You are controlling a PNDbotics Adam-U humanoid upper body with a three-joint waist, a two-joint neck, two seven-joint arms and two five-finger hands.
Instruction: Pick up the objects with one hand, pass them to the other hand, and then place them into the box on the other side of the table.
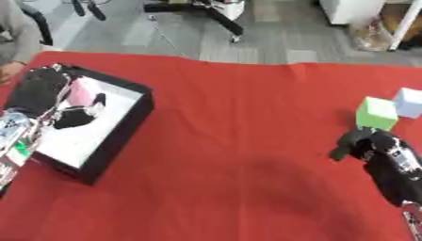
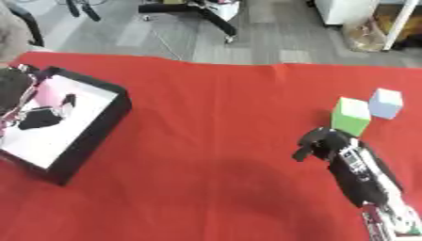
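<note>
A black box with a white floor stands at the table's left. My left hand hangs over it, with a pink object held between thumb and palm above the box floor. On the right, a green cube and a pale blue cube stand side by side on the red cloth. My right hand sits just in front of the green cube, fingers curled downward and holding nothing; I cannot tell whether it touches the cube.
The red cloth covers the whole table. A person's sleeve and hand show at the far left edge, behind the box. Chair legs and furniture stand on the floor beyond the table.
</note>
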